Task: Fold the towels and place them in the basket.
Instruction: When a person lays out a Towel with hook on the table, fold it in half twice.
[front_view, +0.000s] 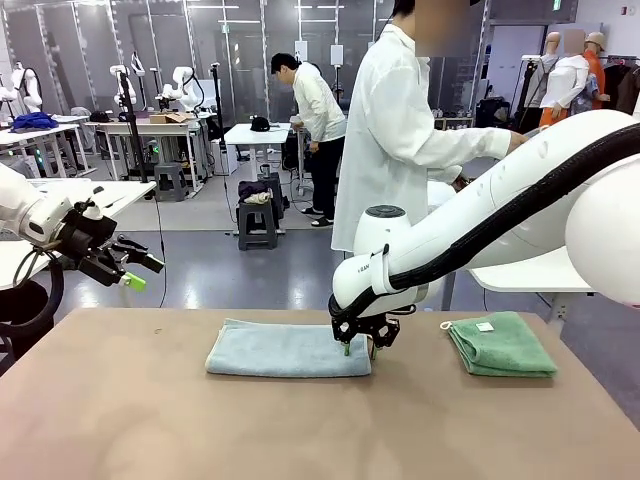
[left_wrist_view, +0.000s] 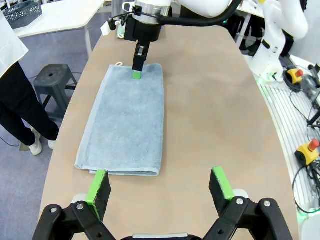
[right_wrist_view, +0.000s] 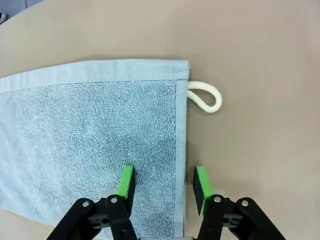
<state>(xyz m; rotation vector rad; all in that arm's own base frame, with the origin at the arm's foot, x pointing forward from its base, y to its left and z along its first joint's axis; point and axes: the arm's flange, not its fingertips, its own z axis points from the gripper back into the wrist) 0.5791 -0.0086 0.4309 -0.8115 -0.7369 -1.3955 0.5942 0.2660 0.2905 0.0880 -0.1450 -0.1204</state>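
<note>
The pale grey-blue towel lies flat in a long doubled strip at the table's middle. My right gripper points down at its right end. In the right wrist view that gripper is open and straddles the towel's hemmed short edge, one pad over terry, the other over bare table; a white loop sticks out beside it. The mint green towel sits folded at the right, white tag on top. My left gripper hangs open in the air at the far left, nothing in it.
A person in a white lab coat stands at the far side, partly behind my right arm, beside a white side table. A dark mesh basket stands on a white table off the brown table's end. The brown tabletop is bare in front.
</note>
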